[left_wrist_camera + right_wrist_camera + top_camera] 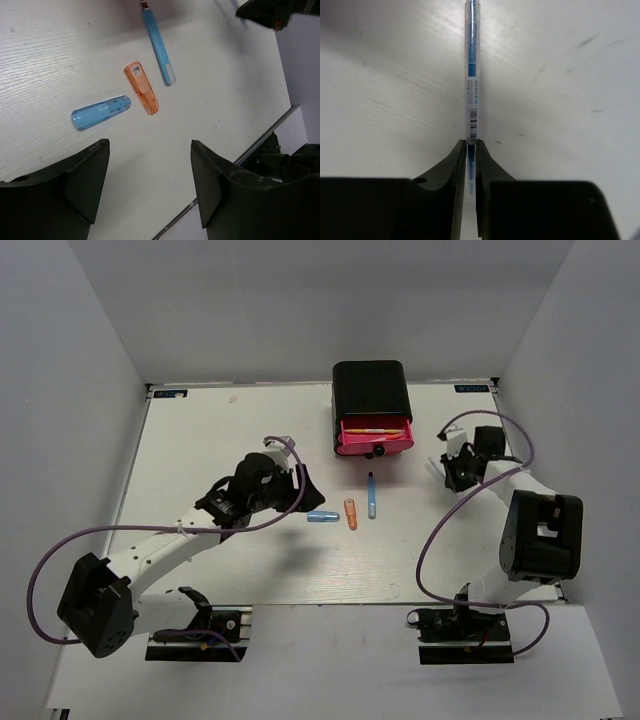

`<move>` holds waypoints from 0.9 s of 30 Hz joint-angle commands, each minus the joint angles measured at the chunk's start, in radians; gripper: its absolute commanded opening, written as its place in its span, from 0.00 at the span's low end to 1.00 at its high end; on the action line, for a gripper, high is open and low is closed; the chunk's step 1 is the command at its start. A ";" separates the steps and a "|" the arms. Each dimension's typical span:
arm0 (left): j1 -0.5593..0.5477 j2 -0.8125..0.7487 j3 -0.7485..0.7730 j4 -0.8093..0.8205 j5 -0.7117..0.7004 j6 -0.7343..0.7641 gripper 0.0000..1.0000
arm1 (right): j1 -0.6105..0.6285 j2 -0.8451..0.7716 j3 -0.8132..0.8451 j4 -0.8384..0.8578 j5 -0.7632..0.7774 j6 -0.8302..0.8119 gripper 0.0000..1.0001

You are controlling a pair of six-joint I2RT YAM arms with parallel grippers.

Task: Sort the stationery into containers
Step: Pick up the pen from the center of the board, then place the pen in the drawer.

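Pinched hard on the grey-blue stick [471, 95] with the right gripper [471, 146], off to the right of the black cabinet [370, 388] and a little nearer than its front. Held by one end only, most of the length jutting out past the fingertips. Unclear whether the far end touches the bench [200, 440]. Probably light, stiff, smooth plastic, so apt to pivot or slip in so narrow a pinch. Best carried slowly and level to the open pink drawer [375, 443], pulled out of the cabinet's front with a yellow stick [378, 429] lying inside.

Spread wide around nothing on the left gripper [149, 146], hovering to the left of the cabinet and nearer than its front.

Lying loose on the bench in front of the cabinet, just nearer than the drawer: blue pen [371, 497] closest to it, then orange cylinder [350, 513], then light-blue cylinder [322, 517] farthest left, all close together yet apart. Likely light and rigid as well, and round enough to roll at a nudge. Best taken across the middle of the barrel, fingers square to its length and lowered right to the bench before closing. No telling from above whether the cabinet's other drawers are shut.
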 commanded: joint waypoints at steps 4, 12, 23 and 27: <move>-0.003 -0.051 -0.029 0.023 -0.016 -0.007 0.76 | -0.043 -0.167 0.186 0.023 -0.051 -0.044 0.01; -0.003 -0.051 -0.038 0.053 0.003 -0.007 0.76 | -0.011 -0.308 0.203 0.031 -0.586 -0.310 0.02; -0.003 -0.092 -0.058 0.053 0.003 -0.027 0.76 | 0.127 -0.147 0.365 -0.021 -0.771 -0.536 0.02; -0.003 -0.092 -0.058 0.032 -0.007 -0.027 0.76 | 0.169 -0.038 0.498 -0.099 -0.806 -0.611 0.02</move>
